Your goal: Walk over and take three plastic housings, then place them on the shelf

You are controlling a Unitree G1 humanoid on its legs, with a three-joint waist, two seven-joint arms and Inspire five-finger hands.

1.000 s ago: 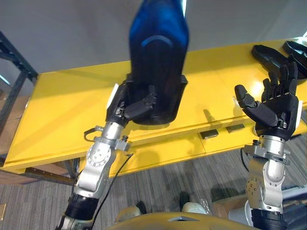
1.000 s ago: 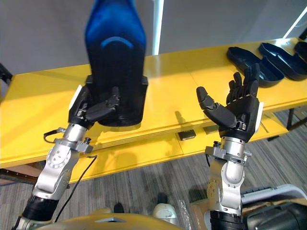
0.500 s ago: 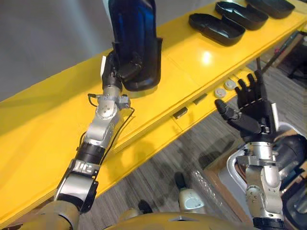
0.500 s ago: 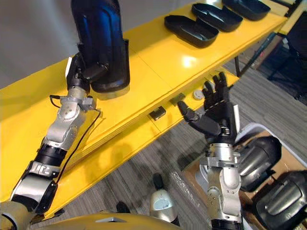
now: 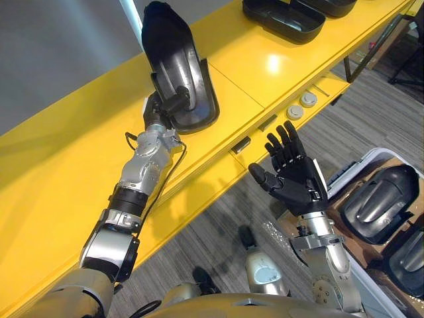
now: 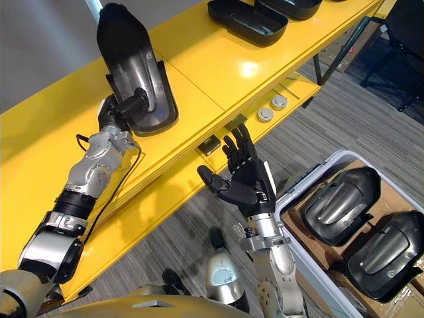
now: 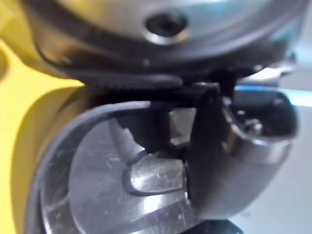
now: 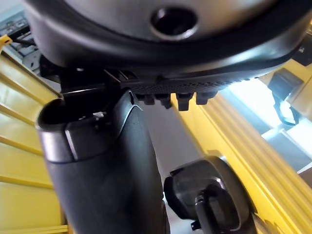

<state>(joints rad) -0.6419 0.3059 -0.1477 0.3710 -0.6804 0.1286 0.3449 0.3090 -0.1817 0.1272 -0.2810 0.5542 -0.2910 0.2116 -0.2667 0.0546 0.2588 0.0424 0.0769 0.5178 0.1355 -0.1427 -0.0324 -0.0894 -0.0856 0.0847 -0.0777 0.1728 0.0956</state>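
A black plastic housing (image 5: 177, 71) is held tilted, hollow side up, over the yellow shelf (image 5: 59, 165), its narrow end pointing away from me. My left hand (image 5: 163, 107) is shut on its near rim, with the thumb (image 7: 234, 146) hooked inside the shell (image 7: 112, 195). My right hand (image 6: 244, 180) is open and holds nothing, palm up, below the shelf's front edge over the floor. Three more black housings (image 6: 246, 18) lie on the shelf at the far right. From the right wrist, the held housing (image 8: 209, 200) shows in the distance past the thumb (image 8: 107, 165).
A grey crate (image 6: 298, 192) lined with cardboard stands on the floor at the lower right, with dark housings (image 6: 341, 199) (image 6: 387, 246) in it. Two round buttons (image 5: 298, 106) sit on the shelf's front rail. A black table leg (image 6: 344, 40) stands at the shelf's right end.
The camera has swung right and down, bringing the crate into view. The housing has been lowered towards the shelf. My right hand has dropped below the shelf edge.
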